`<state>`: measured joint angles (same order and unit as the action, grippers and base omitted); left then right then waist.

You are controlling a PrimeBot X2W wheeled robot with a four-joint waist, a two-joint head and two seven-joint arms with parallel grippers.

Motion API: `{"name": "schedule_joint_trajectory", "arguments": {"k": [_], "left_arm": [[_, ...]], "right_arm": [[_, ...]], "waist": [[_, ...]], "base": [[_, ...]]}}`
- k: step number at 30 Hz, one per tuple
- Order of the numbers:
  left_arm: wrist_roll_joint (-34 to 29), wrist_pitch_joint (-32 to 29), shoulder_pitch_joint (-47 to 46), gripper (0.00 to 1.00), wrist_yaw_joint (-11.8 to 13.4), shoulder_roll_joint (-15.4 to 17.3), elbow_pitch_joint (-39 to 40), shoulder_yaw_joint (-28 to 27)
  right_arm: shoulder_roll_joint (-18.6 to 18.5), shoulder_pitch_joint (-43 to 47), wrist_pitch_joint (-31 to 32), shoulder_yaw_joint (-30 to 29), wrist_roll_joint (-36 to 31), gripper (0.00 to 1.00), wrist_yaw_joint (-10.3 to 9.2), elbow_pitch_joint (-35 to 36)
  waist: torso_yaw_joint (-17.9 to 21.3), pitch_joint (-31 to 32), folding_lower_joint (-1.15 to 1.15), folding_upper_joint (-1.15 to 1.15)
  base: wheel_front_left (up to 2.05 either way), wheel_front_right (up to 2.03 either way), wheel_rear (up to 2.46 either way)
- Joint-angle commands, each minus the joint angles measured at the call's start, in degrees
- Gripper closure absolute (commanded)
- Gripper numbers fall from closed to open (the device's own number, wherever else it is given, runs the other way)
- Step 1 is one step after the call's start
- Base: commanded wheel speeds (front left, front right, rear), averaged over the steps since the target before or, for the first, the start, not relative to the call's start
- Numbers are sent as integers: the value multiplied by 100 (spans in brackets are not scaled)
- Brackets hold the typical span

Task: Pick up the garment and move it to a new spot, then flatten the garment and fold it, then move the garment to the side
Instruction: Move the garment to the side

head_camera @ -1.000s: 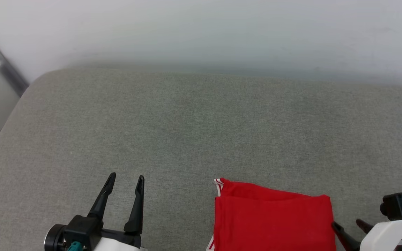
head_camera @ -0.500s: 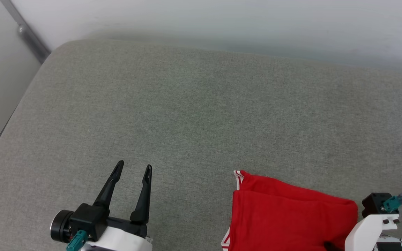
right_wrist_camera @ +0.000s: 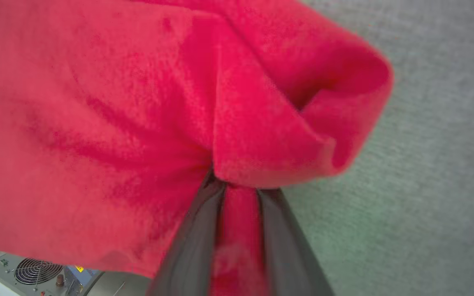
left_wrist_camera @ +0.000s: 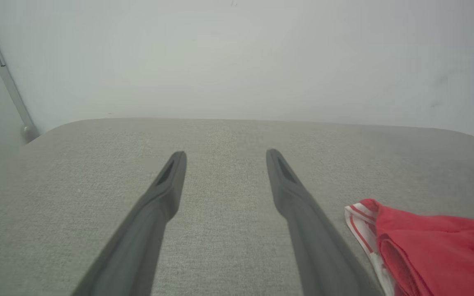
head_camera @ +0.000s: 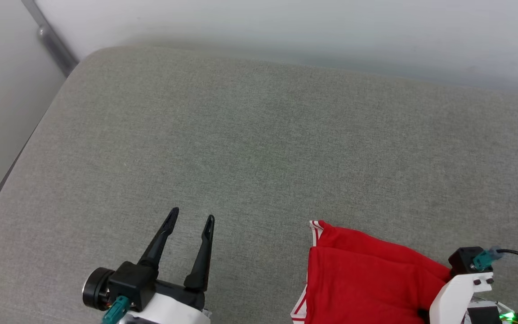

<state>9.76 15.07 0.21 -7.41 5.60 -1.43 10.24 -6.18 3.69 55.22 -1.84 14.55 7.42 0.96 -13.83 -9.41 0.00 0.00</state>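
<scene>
Two of the three stages look done to you: the garment lies folded in a compact red block at the bench's near edge, toward its right corner, with striped trim showing at its far-left corner. Your right gripper is pinched narrow on a fold at its right edge, so the move to the side seems the step in hand; carrying and release remain. Your left gripper stands wide, holding nothing, over the near-left part. Beyond, grey padding runs back to the pale wall.
</scene>
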Motion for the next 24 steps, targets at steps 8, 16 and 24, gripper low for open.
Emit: {"name": "schedule_joint_trajectory", "arguments": {"k": [8,16,24], "left_arm": [[29,12,157,0,-10,-64,62,235],[80,12,-73,0,-10,-165,159,807],[98,12,-668,0,-9,-75,370,1160]], "right_arm": [[-1138,-523,-386,956,-519,100,4,90],[-2968,-1446,-97,2021,-417,100,4,609],[-4403,-2390,-507,2146,-342,100,1,524]], "waist": [[519,212,0,0],[1564,-156,0,0],[2446,-1026,0,0]], "base": [[0,0,0],[0,0,0],[0,0,0]]}}
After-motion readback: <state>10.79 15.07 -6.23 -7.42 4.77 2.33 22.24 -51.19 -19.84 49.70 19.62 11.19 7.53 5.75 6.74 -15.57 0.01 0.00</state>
